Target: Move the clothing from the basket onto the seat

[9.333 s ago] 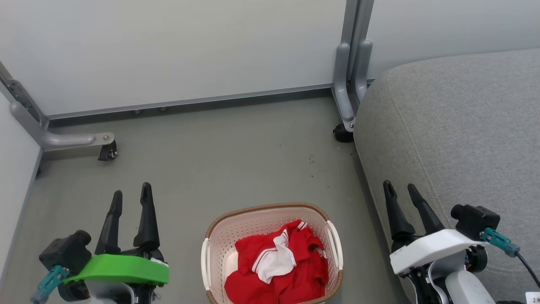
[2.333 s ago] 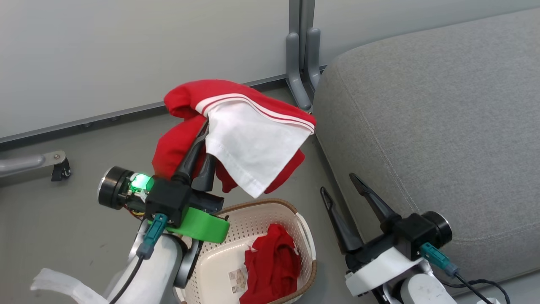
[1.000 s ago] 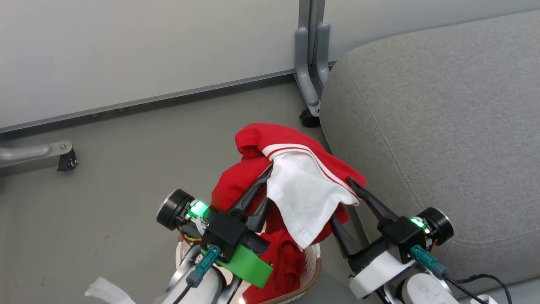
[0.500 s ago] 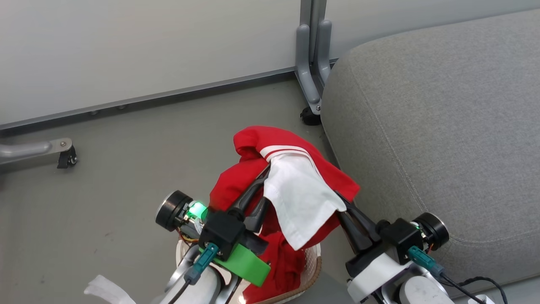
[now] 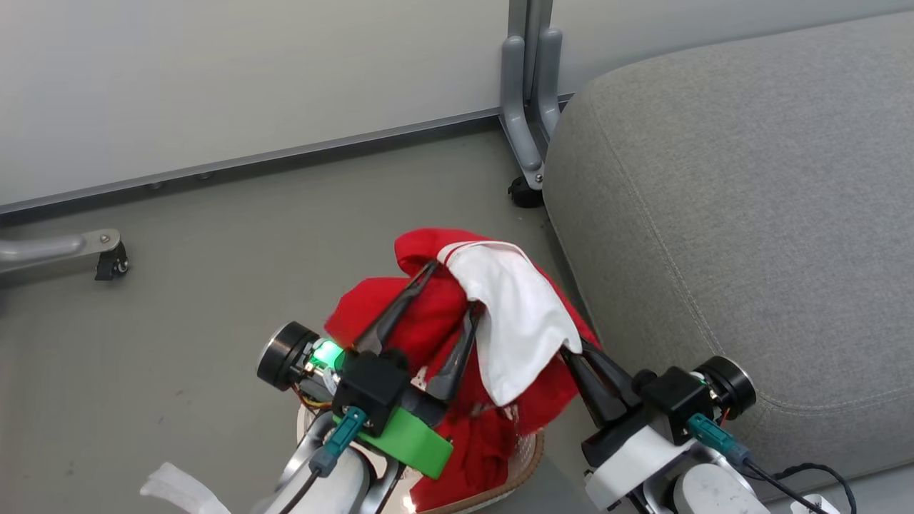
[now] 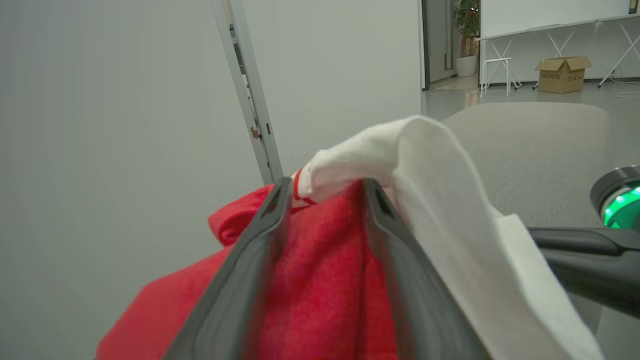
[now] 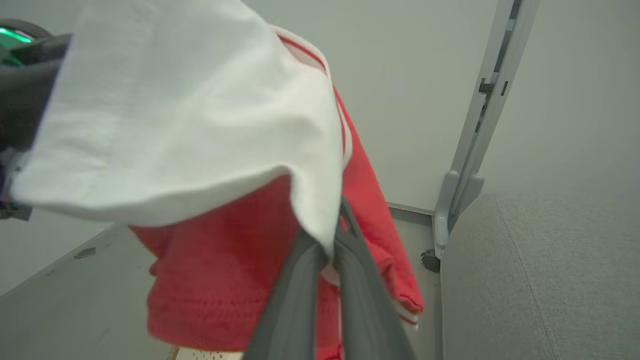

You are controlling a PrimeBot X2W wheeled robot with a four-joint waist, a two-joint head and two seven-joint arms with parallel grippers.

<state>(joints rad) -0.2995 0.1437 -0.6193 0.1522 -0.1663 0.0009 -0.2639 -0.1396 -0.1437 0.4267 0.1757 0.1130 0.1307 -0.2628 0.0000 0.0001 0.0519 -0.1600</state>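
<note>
The striped red garment (image 5: 514, 314), its white panel uppermost, hangs in the air over the basket (image 5: 530, 457). My left gripper (image 5: 451, 289) is open at its left side, its spread fingers on top of the red cloth, which shows between them. My right gripper (image 5: 571, 351) is shut on the garment's right side; its fingers (image 7: 300, 295) pinch the white panel's edge. The smaller plain red garment (image 5: 485, 442) lies in the basket, mostly hidden by the arm and the hanging cloth. The grey seat (image 5: 714, 214) stands just right of both grippers.
A grey partition post (image 5: 527, 86) with a black caster (image 5: 525, 193) stands at the seat's far left corner. Another metal leg with a caster (image 5: 107, 260) lies at the left edge. Grey floor (image 5: 250, 235) stretches ahead to the wall.
My right gripper shut on the garment's right side about half a second ago. My left gripper has now opened, its fingers spread over the red cloth, and the garment has sagged a little.
</note>
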